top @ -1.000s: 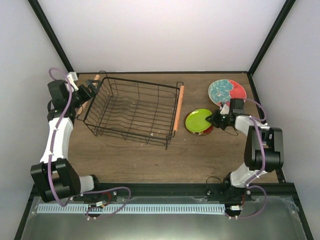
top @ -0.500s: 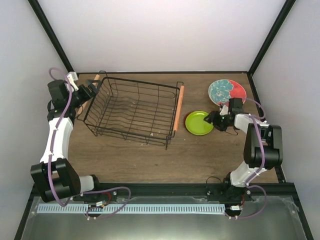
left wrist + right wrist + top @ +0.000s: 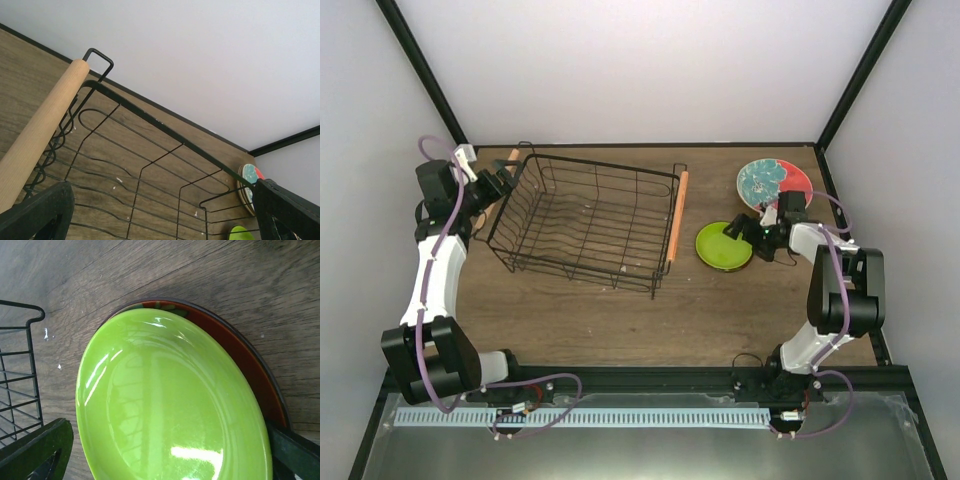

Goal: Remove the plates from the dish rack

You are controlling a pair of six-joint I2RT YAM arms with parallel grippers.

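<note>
Right of the one black wire dish rack, several plates lie on the table: a glossy lime green plate, a red-rimmed floral plate on top of a stack, and, shown only by the right wrist view, a red plate beneath the lime one. The left pincer and right pincer both gape wide, the right seemingly gripping nothing.

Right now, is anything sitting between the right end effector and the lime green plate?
Nothing visible. The right end effector is at the right edge of the lime green plate, open, with its fingers spread to either side. That plate lies on a red plate, and the dish rack stands apart to its left.
</note>
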